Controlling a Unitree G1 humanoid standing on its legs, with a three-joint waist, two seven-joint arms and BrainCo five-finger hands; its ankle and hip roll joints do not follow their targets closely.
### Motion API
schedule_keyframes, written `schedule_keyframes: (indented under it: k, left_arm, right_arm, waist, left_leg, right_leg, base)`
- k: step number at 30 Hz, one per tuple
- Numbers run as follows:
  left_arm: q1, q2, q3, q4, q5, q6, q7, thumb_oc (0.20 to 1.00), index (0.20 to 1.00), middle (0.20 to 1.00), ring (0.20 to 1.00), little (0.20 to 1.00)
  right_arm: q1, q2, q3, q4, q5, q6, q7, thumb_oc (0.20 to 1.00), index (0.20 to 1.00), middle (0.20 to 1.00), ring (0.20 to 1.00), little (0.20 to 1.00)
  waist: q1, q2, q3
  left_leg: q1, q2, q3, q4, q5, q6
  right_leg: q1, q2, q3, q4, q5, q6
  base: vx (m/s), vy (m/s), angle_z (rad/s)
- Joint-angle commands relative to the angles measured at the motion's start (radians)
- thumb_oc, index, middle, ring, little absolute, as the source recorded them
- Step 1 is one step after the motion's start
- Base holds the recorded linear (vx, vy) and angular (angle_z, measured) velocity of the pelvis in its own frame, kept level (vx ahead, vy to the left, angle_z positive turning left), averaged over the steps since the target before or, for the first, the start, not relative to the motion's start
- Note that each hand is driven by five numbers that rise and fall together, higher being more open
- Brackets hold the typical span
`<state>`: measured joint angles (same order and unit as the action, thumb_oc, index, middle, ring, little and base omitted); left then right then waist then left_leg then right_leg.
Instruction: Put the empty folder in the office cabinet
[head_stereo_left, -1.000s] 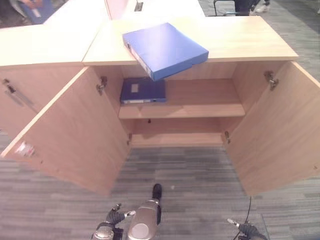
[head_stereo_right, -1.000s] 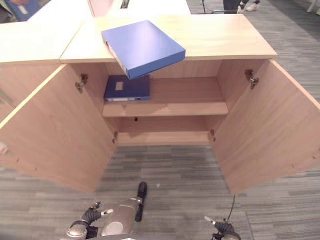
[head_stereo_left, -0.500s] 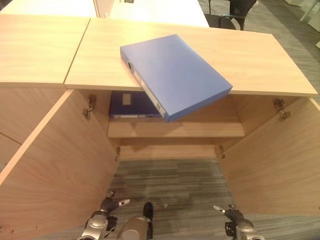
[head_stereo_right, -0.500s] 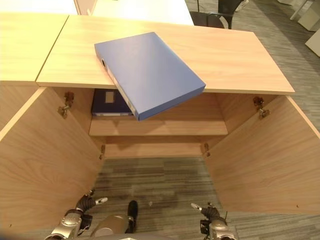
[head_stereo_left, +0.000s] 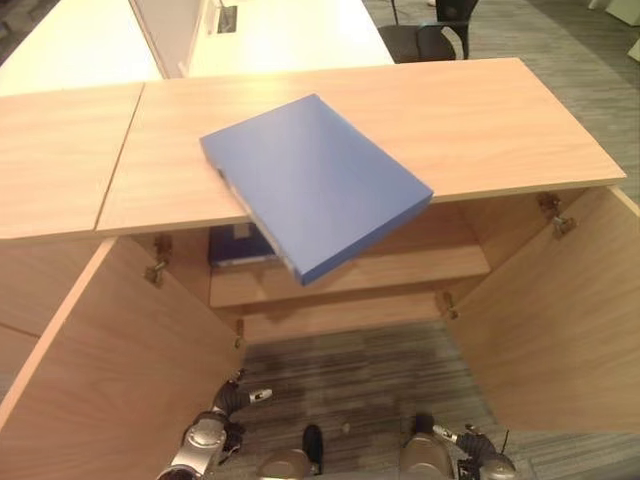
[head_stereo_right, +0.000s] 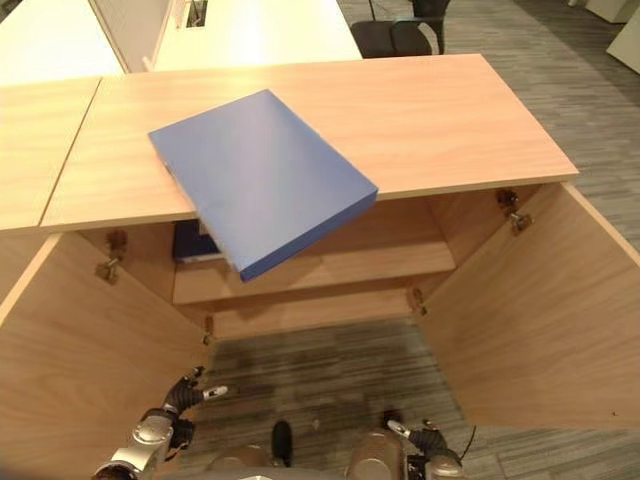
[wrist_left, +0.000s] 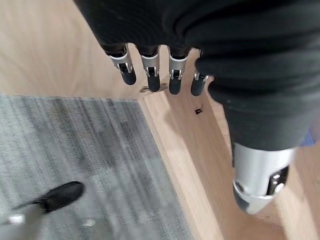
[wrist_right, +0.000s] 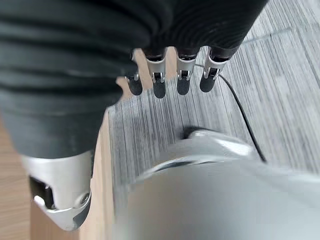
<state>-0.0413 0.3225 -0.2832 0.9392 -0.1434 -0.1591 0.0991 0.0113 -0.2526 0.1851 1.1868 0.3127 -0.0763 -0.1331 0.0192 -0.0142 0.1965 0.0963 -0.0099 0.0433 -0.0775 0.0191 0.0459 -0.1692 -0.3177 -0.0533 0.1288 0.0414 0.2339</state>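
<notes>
A blue folder (head_stereo_left: 315, 185) lies flat on the wooden cabinet top (head_stereo_left: 480, 120), turned at an angle, with one corner hanging out over the front edge above the open cabinet. A second blue folder (head_stereo_left: 235, 245) lies on the upper shelf (head_stereo_left: 400, 270) inside, at its left end, partly hidden by the first. My left hand (head_stereo_left: 205, 440) hangs low over the carpet by the left door, its fingers (wrist_left: 150, 80) straight and empty. Low on the other side is my right hand (head_stereo_left: 480, 462), its fingers (wrist_right: 182, 75) also straight, holding nothing.
Both cabinet doors stand swung wide: the left door (head_stereo_left: 100, 370) and the right door (head_stereo_left: 560, 320) flank the carpet in front. A lower shelf runs beneath the upper one. White desks (head_stereo_left: 290, 35) and a dark chair (head_stereo_left: 440, 30) stand behind the cabinet.
The whole picture has shifted: the camera has come closer to the cabinet and looks more down on its top. The folder lies where it lay. Both hands stay low and empty.
</notes>
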Motion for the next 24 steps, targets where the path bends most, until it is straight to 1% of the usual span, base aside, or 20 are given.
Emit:
schedule_keyframes:
  k: [1,2,3,5,7,8,12,13,14,15,19,22,23,24]
  left_arm:
    - [-0.008,0.01,0.006,-0.07,-0.008,-0.038,0.004,1.0,1.0,1.0,1.0,1.0]
    - [0.002,0.007,0.016,-0.062,-0.017,-0.039,0.003,1.0,1.0,1.0,1.0,1.0]
    - [0.003,0.007,0.016,-0.062,-0.017,-0.039,0.003,1.0,1.0,1.0,1.0,1.0]
    - [0.01,0.002,0.017,-0.056,-0.015,-0.04,0.003,1.0,1.0,1.0,1.0,1.0]
    - [0.015,-0.007,0.017,-0.047,-0.018,-0.04,0.005,1.0,1.0,1.0,1.0,1.0]
    - [0.019,-0.013,0.018,-0.04,-0.024,-0.037,0.005,1.0,1.0,1.0,1.0,1.0]
    - [0.02,-0.02,0.017,-0.032,-0.03,-0.037,0.005,1.0,1.0,1.0,1.0,1.0]
    - [0.023,-0.028,0.013,-0.025,-0.032,-0.038,0.007,1.0,1.0,1.0,1.0,1.0]
    - [0.024,-0.03,0.011,-0.025,-0.031,-0.037,0.006,1.0,1.0,1.0,1.0,1.0]
    - [0.027,-0.033,0.013,-0.028,-0.035,-0.037,0.007,1.0,1.0,1.0,1.0,1.0]
    - [0.034,-0.033,0.008,-0.058,-0.034,-0.037,0.007,1.0,1.0,1.0,1.0,1.0]
    - [0.038,-0.021,0.02,-0.101,-0.013,-0.042,0.031,1.0,1.0,1.0,1.0,1.0]
    - [0.041,-0.013,0.031,-0.128,0.005,-0.047,0.054,1.0,1.0,1.0,1.0,1.0]
    - [0.044,0.005,0.047,-0.178,0.052,-0.058,0.1,1.0,1.0,1.0,1.0,1.0]
  right_arm:
    - [-0.021,-0.044,-0.051,-0.036,-0.01,-0.018,-0.007,1.0,1.0,1.0,1.0,1.0]
    - [-0.017,-0.046,-0.052,-0.035,-0.017,-0.015,-0.003,1.0,1.0,1.0,1.0,1.0]
    - [-0.017,-0.046,-0.051,-0.035,-0.017,-0.015,-0.003,1.0,1.0,1.0,1.0,1.0]
    - [-0.012,-0.051,-0.051,-0.037,-0.024,-0.015,-0.001,1.0,1.0,1.0,1.0,1.0]
    - [-0.012,-0.061,-0.047,-0.033,-0.031,-0.015,0.0,1.0,1.0,1.0,1.0,1.0]
    - [-0.01,-0.068,-0.045,-0.04,-0.032,-0.019,-0.001,1.0,1.0,1.0,1.0,1.0]
    - [-0.008,-0.077,-0.049,-0.037,-0.024,-0.022,-0.003,1.0,1.0,1.0,1.0,1.0]
    - [-0.008,-0.087,-0.052,-0.035,-0.019,-0.025,-0.005,1.0,1.0,1.0,1.0,1.0]
    - [-0.006,-0.092,-0.053,-0.032,-0.018,-0.026,-0.005,1.0,1.0,1.0,1.0,1.0]
    - [0.002,-0.1,-0.057,-0.026,-0.014,-0.029,-0.008,1.0,1.0,1.0,1.0,1.0]
    - [0.016,-0.111,-0.065,-0.009,-0.007,-0.032,-0.009,1.0,1.0,1.0,1.0,1.0]
    - [0.026,-0.11,-0.069,-0.009,-0.004,-0.037,-0.015,1.0,1.0,1.0,1.0,1.0]
    - [0.031,-0.105,-0.071,-0.012,-0.002,-0.04,-0.019,1.0,1.0,1.0,1.0,1.0]
    - [0.036,-0.099,-0.075,-0.015,0.0,-0.046,-0.025,1.0,1.0,1.0,1.0,1.0]
  waist:
    - [0.011,0.0,0.005]
    - [0.02,-0.001,-0.01]
    - [0.019,0.0,-0.01]
    - [0.022,0.003,-0.015]
    - [0.025,0.009,-0.016]
    - [0.028,0.012,-0.013]
    - [0.027,0.016,-0.01]
    - [0.025,0.019,-0.005]
    - [0.025,0.02,-0.003]
    - [0.026,0.025,-0.001]
    - [0.028,0.034,0.002]
    - [0.033,0.041,0.005]
    - [0.037,0.041,0.007]
    - [0.046,0.04,0.006]
  left_leg:
    - [-0.107,0.068,-0.068,0.065,0.0,-0.109]
    - [-0.1,0.082,-0.074,0.053,0.004,-0.121]
    - [-0.099,0.082,-0.075,0.052,0.004,-0.121]
    - [-0.095,0.098,-0.086,0.054,0.009,-0.134]
    - [-0.094,0.117,-0.104,0.057,0.021,-0.149]
    - [-0.093,0.136,-0.123,0.059,0.033,-0.163]
    - [-0.094,0.15,-0.14,0.063,0.044,-0.174]
    - [-0.095,0.164,-0.16,0.07,0.057,-0.186]
    - [-0.098,0.17,-0.166,0.073,0.065,-0.193]
    - [-0.098,0.183,-0.181,0.071,0.08,-0.204]
    - [-0.091,0.201,-0.209,0.055,0.11,-0.22]
    - [-0.086,0.213,-0.225,0.046,0.126,-0.231]
    - [-0.088,0.214,-0.232,0.048,0.13,-0.234]
    - [-0.09,0.214,-0.237,0.05,0.132,-0.237]
  right_leg:
    - [0.172,0.047,0.076,-0.003,0.015,-0.004]
    - [0.198,0.046,0.05,-0.035,0.001,-0.003]
    - [0.201,0.046,0.048,-0.036,0.001,-0.004]
    - [0.227,0.06,0.025,-0.065,-0.027,-0.012]
    - [0.258,0.08,0.008,-0.091,-0.046,-0.023]
    - [0.271,0.103,0.004,-0.092,-0.068,-0.038]
    - [0.286,0.121,-0.003,-0.102,-0.082,-0.052]
    - [0.305,0.142,-0.012,-0.113,-0.093,-0.067]
    - [0.312,0.151,-0.016,-0.119,-0.098,-0.073]
    - [0.331,0.169,-0.027,-0.133,-0.107,-0.085]
    - [0.368,0.2,-0.055,-0.164,-0.117,-0.101]
    - [0.391,0.218,-0.073,-0.178,-0.124,-0.11]
    - [0.398,0.221,-0.078,-0.181,-0.126,-0.113]
    - [0.403,0.225,-0.085,-0.184,-0.128,-0.115]
  base:
    - [0.06,-0.302,0.9]
    - [0.04,-0.222,0.4]
    - [0.07,-0.209,-0.17]
    - [0.04,-0.16,-0.21]
    - [0.03,-0.267,0.25]
    - [0.01,-0.241,0.37]
    - [0.0,-0.159,0.14]
    - [-0.01,-0.264,0.08]
    - [-0.01,-0.318,0.18]
    - [0.0,-0.229,0.32]
    - [0.0,-0.154,0.21]
    - [-0.03,-0.096,0.18]
    - [-0.03,-0.087,0.09]
    - [-0.02,-0.087,0.08]
